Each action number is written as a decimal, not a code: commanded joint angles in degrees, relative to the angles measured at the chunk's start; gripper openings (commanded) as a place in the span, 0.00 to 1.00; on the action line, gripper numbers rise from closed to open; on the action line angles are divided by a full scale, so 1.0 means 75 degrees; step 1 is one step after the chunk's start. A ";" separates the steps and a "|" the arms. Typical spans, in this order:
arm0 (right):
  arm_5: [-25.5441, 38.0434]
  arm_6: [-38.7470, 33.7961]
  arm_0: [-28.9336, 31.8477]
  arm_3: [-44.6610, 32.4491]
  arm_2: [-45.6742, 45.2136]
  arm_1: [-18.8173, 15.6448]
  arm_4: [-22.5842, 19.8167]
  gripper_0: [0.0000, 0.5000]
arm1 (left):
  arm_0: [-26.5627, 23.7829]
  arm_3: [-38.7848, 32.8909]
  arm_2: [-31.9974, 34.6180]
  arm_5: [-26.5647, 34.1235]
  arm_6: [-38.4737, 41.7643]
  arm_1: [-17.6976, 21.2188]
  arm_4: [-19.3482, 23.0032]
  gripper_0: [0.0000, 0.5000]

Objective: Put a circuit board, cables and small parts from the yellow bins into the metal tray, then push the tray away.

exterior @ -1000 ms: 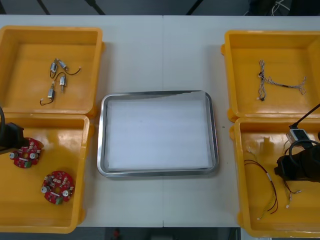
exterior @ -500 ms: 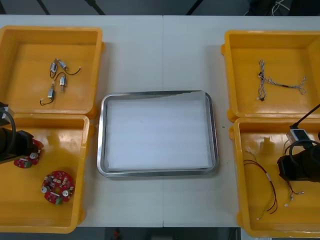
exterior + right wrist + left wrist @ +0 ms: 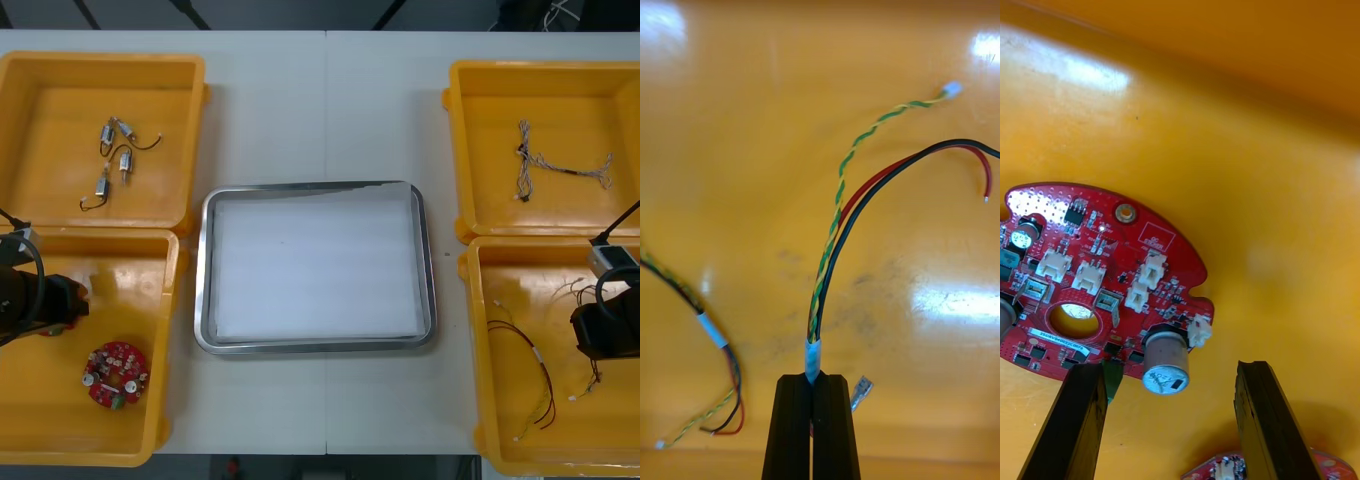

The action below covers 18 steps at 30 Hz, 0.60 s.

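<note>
My right gripper (image 3: pixel 812 420) is shut on the white-taped middle of a cable (image 3: pixel 836 217), a green-yellow twisted pair with a red and a black wire. In the front view this right gripper (image 3: pixel 597 350) is in the near right yellow bin (image 3: pixel 500 290), and the cable's loose end (image 3: pixel 583 388) trails below it. My left gripper (image 3: pixel 1169 424) stands open just above a round red circuit board (image 3: pixel 1097 277), with a silver capacitor between its fingers. From the front, the left gripper (image 3: pixel 62 303) sits in the near left bin (image 3: pixel 150 290), beside a second board (image 3: pixel 115 373).
The metal tray (image 3: pixel 205 270), white inside, lies in the middle of the table between the bins. Small metal parts (image 3: pixel 113 155) lie in the far left bin. A twisted cable (image 3: pixel 550 162) lies in the far right bin. Another red and black cable (image 3: pixel 530 372) lies by my right gripper.
The right gripper has shut on the cable and lifted it slightly. The left gripper has slid over the nearer board, still open.
</note>
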 commanded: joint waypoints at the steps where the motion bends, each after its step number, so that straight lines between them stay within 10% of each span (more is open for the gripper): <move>1: 0.0430 0.0424 0.0068 -0.0521 -0.0784 -0.0065 -0.0465 0.00 | 0.0059 0.0038 -0.0153 -0.0150 -0.0181 -0.0069 -0.0103 1.00; 18: 0.2821 0.0928 -0.0623 -0.1119 -0.2905 0.0744 -0.1602 0.00 | 0.0036 0.0038 -0.0165 -0.0384 -0.0357 -0.0069 -0.0302 1.00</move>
